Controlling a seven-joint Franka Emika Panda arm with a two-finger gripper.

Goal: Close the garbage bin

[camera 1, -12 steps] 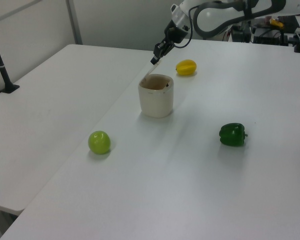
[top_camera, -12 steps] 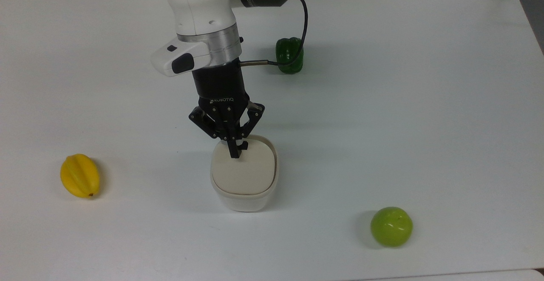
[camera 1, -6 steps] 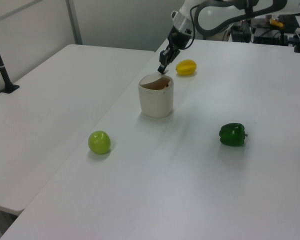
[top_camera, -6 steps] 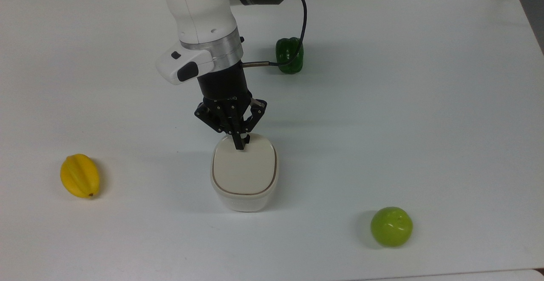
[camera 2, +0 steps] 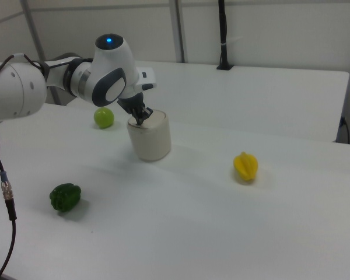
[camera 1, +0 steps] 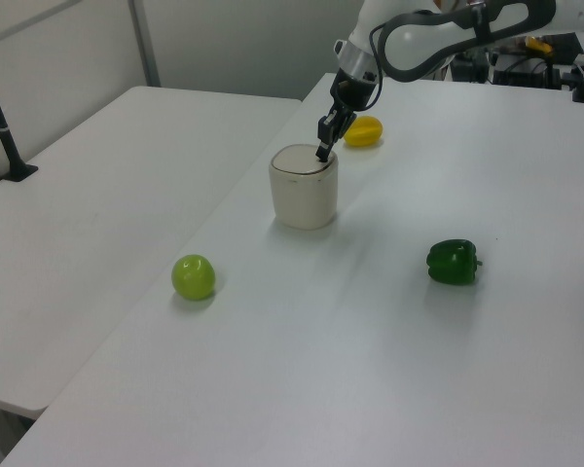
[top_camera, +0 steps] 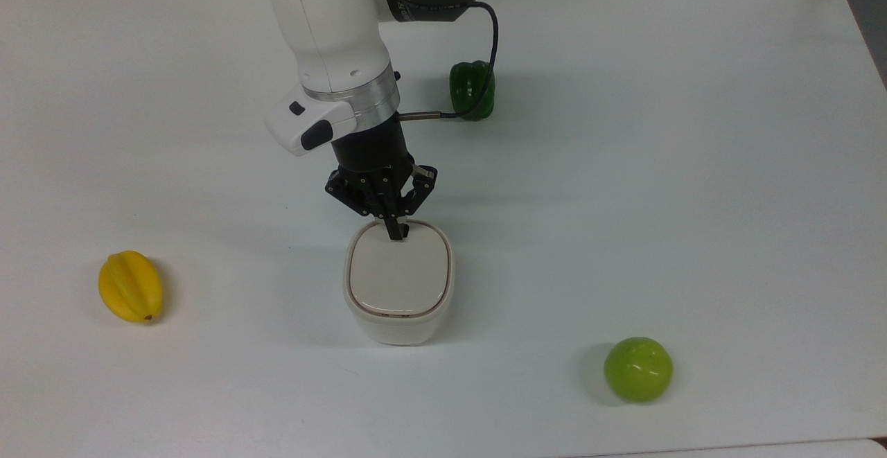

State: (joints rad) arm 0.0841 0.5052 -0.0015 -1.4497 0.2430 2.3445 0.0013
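Because a flat lid needs only a push, the pincer had its two fingers closed together, gripping nothing, with the tips pressed on the lid's rear edge, opposite the hinge. The garbage bin stood mid-bench, lid apparently flat, among three fruits well apart.

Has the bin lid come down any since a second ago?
Yes. In the left view the lid stood tilted above the garbage bin; now it lies flat on the rim, with the shut gripper pressing its edge toward the starfruit.
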